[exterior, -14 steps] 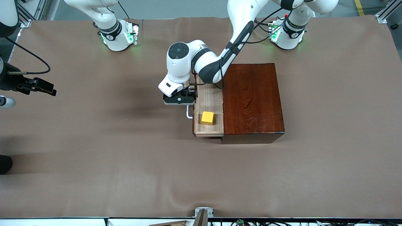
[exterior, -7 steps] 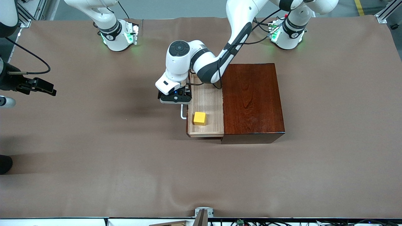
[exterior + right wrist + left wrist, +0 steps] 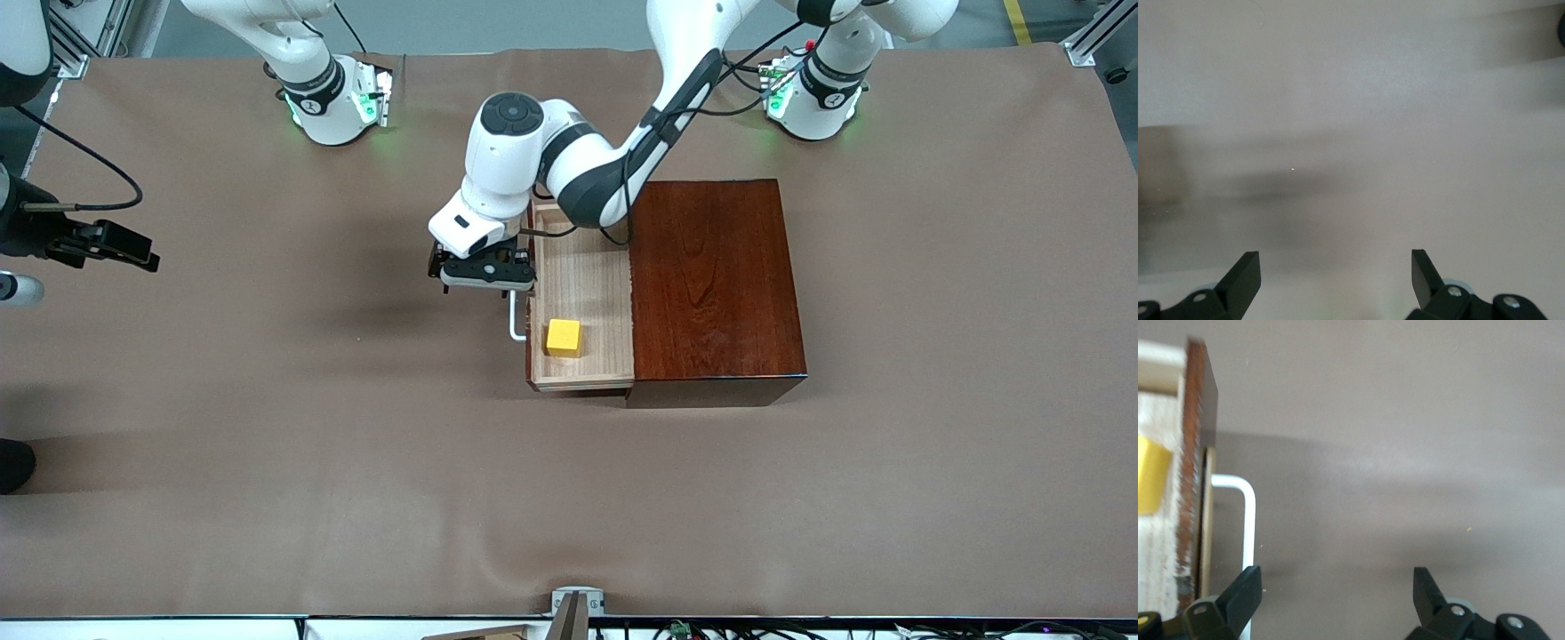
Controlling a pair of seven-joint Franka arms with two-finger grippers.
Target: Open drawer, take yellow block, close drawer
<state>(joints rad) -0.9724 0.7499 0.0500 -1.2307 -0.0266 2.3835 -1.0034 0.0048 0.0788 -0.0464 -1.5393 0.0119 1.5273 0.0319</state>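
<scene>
The drawer (image 3: 587,267) stands pulled out of the dark reddish-brown box (image 3: 716,284) toward the right arm's end of the table. The yellow block (image 3: 564,338) (image 3: 1151,475) lies in the drawer, in the part nearer to the front camera. My left gripper (image 3: 480,276) (image 3: 1336,583) is open just off the white handle (image 3: 515,322) (image 3: 1248,513), over bare table, with one finger (image 3: 1245,587) next to the bar and nothing between the fingers. At the right arm's end of the table my right gripper (image 3: 124,249) (image 3: 1336,267) hangs open and empty over bare cloth; that arm waits.
A brown cloth (image 3: 356,462) covers the whole table. The box is the only tall obstacle, near the middle. Both arm bases (image 3: 333,102) (image 3: 813,98) stand along the edge farthest from the front camera.
The drawer slid farther out with the yellow block riding in it, then stopped. My left gripper came off the handle and moved a little away toward the right arm's end. The right arm stayed still.
</scene>
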